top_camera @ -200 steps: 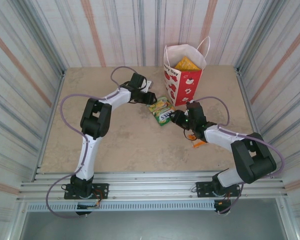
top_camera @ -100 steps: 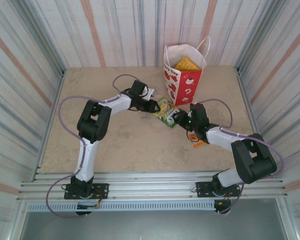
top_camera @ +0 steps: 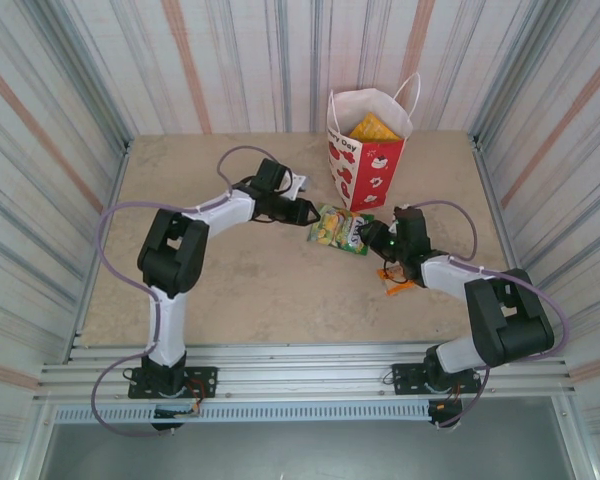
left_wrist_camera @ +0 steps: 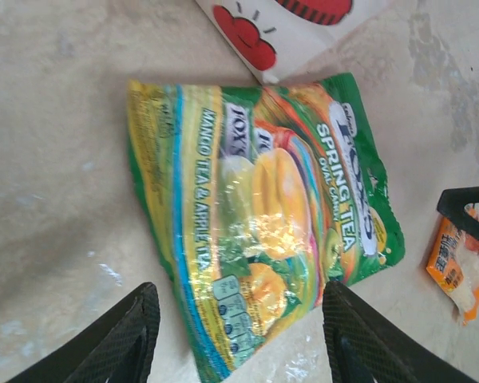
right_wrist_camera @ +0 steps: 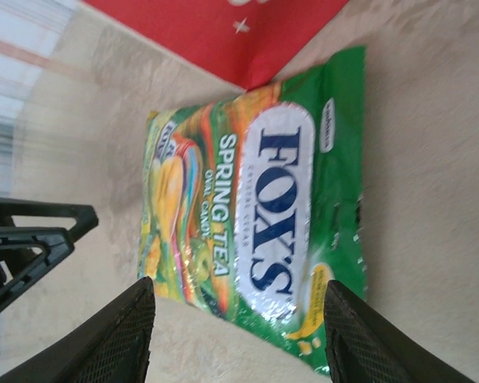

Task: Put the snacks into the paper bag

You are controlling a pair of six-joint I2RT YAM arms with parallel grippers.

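Looking from above, the paper bag [top_camera: 368,165] stands at upper centre with a yellow packet [top_camera: 373,128] inside. One green packet lies just below it, between the left gripper [top_camera: 305,213] and the right gripper [top_camera: 370,232]. At the left wrist, the fingers [left_wrist_camera: 120,335] spread wide and empty, with the packet mid-frame. At the right wrist, the fingers [right_wrist_camera: 116,335] are equally wide and hold nothing, and the packet sits just beside the bag's red corner at top.

My top camera looks down over the whole counter [top_camera: 250,290] from its near edge. Both wrist cameras look closely at one green packet [left_wrist_camera: 263,215] from opposite sides.
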